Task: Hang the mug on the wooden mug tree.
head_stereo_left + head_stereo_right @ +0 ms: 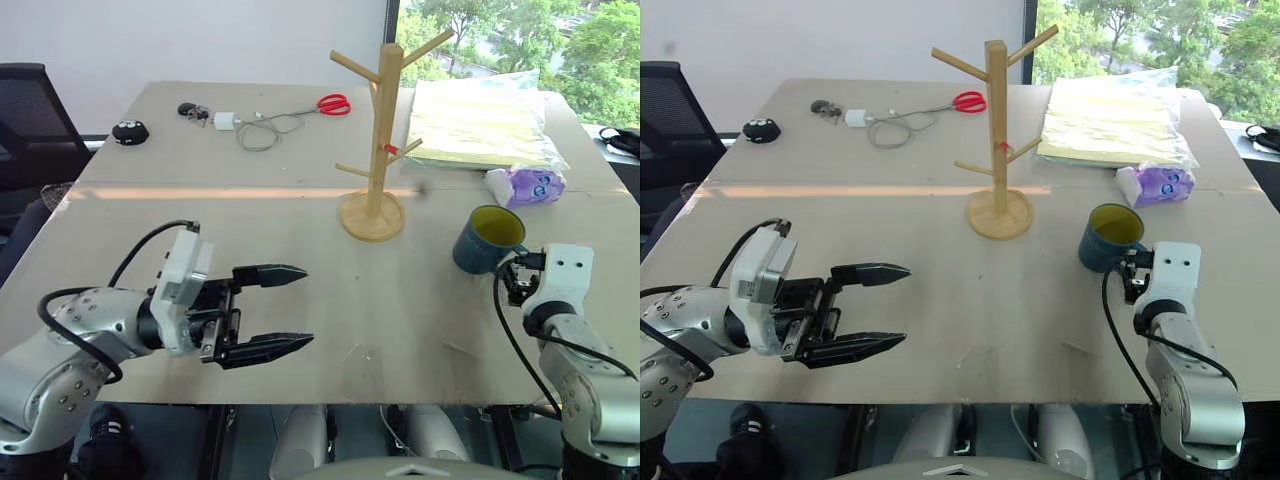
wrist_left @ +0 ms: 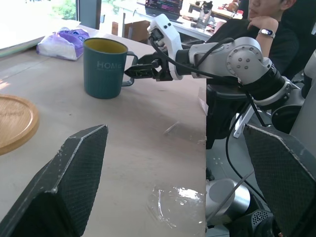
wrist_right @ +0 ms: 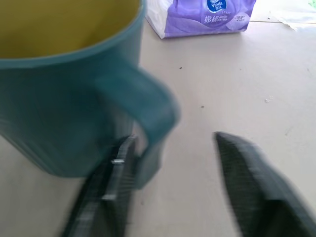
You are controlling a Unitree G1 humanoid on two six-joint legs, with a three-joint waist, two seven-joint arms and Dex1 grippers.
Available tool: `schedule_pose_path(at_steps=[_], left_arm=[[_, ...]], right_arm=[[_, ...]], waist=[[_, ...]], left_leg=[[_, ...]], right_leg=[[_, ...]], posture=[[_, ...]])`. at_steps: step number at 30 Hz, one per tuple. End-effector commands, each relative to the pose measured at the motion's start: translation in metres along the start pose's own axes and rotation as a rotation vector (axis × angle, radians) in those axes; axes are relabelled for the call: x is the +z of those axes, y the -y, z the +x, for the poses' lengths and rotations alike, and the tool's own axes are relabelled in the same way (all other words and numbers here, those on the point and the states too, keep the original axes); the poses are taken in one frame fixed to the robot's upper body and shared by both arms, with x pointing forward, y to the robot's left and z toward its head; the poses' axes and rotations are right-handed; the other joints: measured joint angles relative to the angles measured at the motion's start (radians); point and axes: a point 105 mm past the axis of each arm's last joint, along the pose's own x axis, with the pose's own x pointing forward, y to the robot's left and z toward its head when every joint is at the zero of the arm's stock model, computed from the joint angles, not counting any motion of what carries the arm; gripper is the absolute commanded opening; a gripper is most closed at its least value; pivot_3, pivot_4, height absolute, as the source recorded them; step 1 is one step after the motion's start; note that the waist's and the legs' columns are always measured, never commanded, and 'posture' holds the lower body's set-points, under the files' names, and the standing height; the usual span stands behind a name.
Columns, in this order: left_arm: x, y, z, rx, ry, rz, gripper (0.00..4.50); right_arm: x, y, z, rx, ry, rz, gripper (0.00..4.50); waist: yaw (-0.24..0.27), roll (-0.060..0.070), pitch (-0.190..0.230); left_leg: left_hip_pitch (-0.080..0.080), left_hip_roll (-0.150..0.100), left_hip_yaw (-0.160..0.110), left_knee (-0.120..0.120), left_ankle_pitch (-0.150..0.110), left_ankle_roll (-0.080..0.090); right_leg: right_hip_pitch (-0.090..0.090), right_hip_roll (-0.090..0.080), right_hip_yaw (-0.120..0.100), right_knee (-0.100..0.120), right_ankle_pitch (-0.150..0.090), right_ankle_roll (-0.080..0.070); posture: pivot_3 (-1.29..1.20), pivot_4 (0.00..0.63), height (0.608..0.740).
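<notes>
The teal mug (image 1: pixel 487 240) with a yellow inside stands upright on the table, to the right of the wooden mug tree (image 1: pixel 384 130), handle turned toward me. My right gripper (image 3: pixel 173 140) reaches its handle (image 3: pixel 155 111), one finger (image 3: pixel 111 182) under the loop and the other finger (image 3: pixel 256 182) standing apart from it. The fingers are not pressed on the handle. In the left wrist view the mug (image 2: pixel 103 66) shows pale lettering. My left gripper (image 1: pixel 307 307) hovers open over the near left of the table, pointing right, holding nothing.
A purple tissue pack (image 1: pixel 530 185) lies just behind the mug. A bagged yellow stack (image 1: pixel 480 125) sits at the back right. Red scissors (image 1: pixel 335 104), a charger with cable (image 1: pixel 255 128) and a black round object (image 1: pixel 130 131) lie at the back. A person (image 2: pixel 276 19) sits beyond the right side.
</notes>
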Motion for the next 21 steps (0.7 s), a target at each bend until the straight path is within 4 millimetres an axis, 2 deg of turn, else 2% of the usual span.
schedule_pose_path(at_steps=[1,2,6,10,12,15,19,21], left_arm=[[0.008,0.004,0.0,0.001,0.01,0.066,4.5],[0.008,0.004,0.0,0.004,0.011,0.067,4.5],[0.008,0.004,-0.001,0.017,0.021,0.065,4.5],[0.008,0.001,-0.003,0.049,0.054,0.052,4.5],[0.01,-0.003,-0.004,0.088,0.088,0.049,4.5],[0.015,-0.012,-0.009,0.174,0.168,0.117,4.5],[0.016,-0.013,-0.018,0.189,0.215,0.152,4.5],[0.018,-0.013,-0.022,0.193,0.225,0.145,4.5]], right_arm=[[0.01,0.006,0.003,-0.029,0.038,-0.008,0.55],[0.01,0.006,0.004,-0.029,0.037,-0.009,0.15],[0.014,0.006,0.008,-0.016,0.043,-0.016,0.15],[0.026,0.006,0.011,0.067,0.089,-0.036,0.15],[0.038,-0.003,0.009,0.199,0.137,-0.062,0.15],[0.069,-0.018,0.0,0.413,0.251,-0.126,0.15],[0.109,-0.035,-0.011,0.603,0.35,-0.212,0.15],[0.122,-0.043,-0.015,0.658,0.371,-0.223,0.15]], waist=[[-0.001,0.0,0.0],[-0.001,0.0,0.0],[-0.002,0.0,0.0],[-0.009,0.0,0.0],[-0.01,0.0,0.0],[-0.015,0.002,0.001],[-0.021,0.001,0.001],[-0.018,0.001,0.001]], left_leg=[[0.0,0.0,0.0,0.0,0.0,0.0],[0.0,0.0,0.0,0.0,0.0,0.0],[0.0,0.0,0.0,0.0,0.0,0.0],[0.0,0.0,0.001,0.0,0.0,0.0],[0.0,0.0,0.001,0.0,-0.001,0.001],[0.0,0.0,0.001,0.0,-0.001,0.002],[0.001,0.0,0.002,0.0,-0.001,0.003],[0.001,0.0,0.001,0.0,-0.001,0.003]], right_leg=[[0.0,0.0,0.0,0.0,0.0,0.0],[0.0,0.0,0.0,0.0,0.0,0.0],[0.0,0.0,0.0,0.0,0.0,0.0],[0.0,0.0,0.001,0.0,0.0,0.0],[0.0,0.0,0.001,0.0,0.0,0.0],[0.0,0.0,0.001,0.0,0.0,0.0],[0.0,0.001,0.002,0.0,0.001,0.0],[0.0,0.002,0.001,0.0,0.001,0.0]], posture=[[0.0,0.15,0.74],[0.0,0.15,0.74],[0.0,0.15,0.74],[0.0,0.15,0.74],[0.0,0.15,0.74],[0.0,0.15,0.74],[0.0,0.15,0.74],[0.0,0.15,0.74]])
